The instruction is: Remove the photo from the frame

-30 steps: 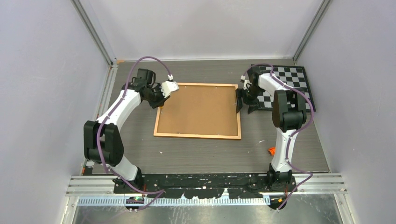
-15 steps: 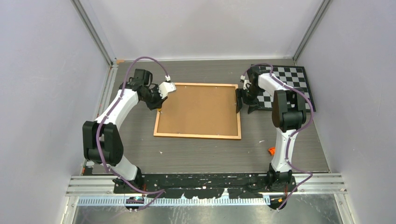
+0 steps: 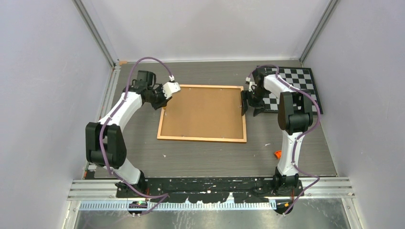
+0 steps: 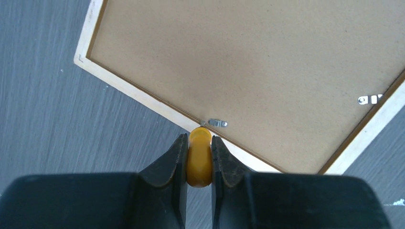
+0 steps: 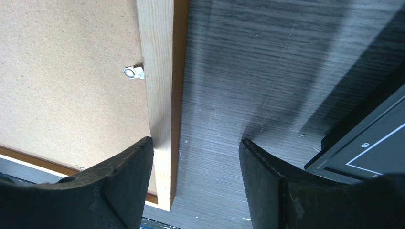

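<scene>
The frame (image 3: 202, 113) lies face down in the middle of the tabletop (image 3: 200, 157), its long sides running across from arm to arm and its brown backing board (image 4: 248, 62) turned up. The photo itself is not visible; I judge it is underneath that board, so the clips have to be turned off first.

The left tool (image 4: 198, 143) is pressed together on a small yellow peg (image 4: 199, 160), whose rounded tip pokes out past the fingers. It points straight at the frame's left border. Just beyond the tip, on the inner side of that pale border, sits a small metal clip (image 4: 217, 122), its long axis lying along the border rather than across it. From the wrist view I cannot tell whether the peg tip touches the wood or hovers just above it. The coming move turns on this: the clip is dead ahead of the peg, a short push further in toward the board, and the left arm is plainly the nearer one.

The right tool (image 5: 196, 143) is spread wide at the opposite short side, holding nothing. One finger is over the right border and the other over bare tabletop (the checkerboard (image 3: 296, 83) is just beside it). A second clip (image 5: 133, 72) lies on the board near that border.
</scene>
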